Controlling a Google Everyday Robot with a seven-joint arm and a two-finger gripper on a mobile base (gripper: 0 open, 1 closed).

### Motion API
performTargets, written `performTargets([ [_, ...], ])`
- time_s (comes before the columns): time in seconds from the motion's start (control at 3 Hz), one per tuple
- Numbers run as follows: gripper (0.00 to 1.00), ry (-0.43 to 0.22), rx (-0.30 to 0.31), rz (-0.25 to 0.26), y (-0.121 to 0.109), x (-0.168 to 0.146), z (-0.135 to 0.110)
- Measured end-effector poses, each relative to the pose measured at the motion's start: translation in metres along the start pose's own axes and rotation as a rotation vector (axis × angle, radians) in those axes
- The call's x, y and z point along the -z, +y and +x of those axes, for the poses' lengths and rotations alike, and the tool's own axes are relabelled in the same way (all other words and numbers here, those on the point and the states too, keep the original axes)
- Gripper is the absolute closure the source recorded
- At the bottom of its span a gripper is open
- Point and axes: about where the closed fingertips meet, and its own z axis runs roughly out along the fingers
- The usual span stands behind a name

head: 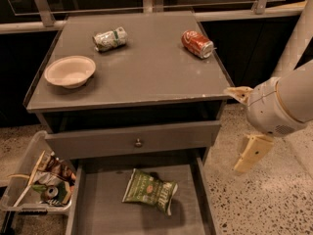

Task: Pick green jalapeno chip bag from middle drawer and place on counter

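- Foil on the green jalapeno chip bag looks crinkly, light, soft and probably slippery; it lies flat in the open middle drawer, near centre.
- Hand hangs right of the counter, fingers spread, holding nothing.
- Best pinch a raised edge gently; squeezing the middle would crush chips.

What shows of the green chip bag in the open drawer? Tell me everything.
The green jalapeno chip bag is crinkled green foil with pale lettering. It lies flat and skewed on the grey floor of the middle drawer, touching nothing else. The hand hangs open to the right, beside the counter corner, clear of it.
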Motion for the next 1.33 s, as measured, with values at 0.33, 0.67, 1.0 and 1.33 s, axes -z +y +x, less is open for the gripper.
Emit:
performTargets([
  [0.33, 0.00, -0.028, -0.094, -0.037, 0.008, -0.036, 0.018],
  [0.67, 0.00, -0.078, -0.138, -0.039, 0.021, -0.083, 0.041],
  [1.0, 0.00, -0.149, -0.132, -0.001, 0.028, -0.128, 0.061],
  [1.33, 0.00, -0.219, -0.097, 0.042, 0.034, -0.172, 0.078],
])
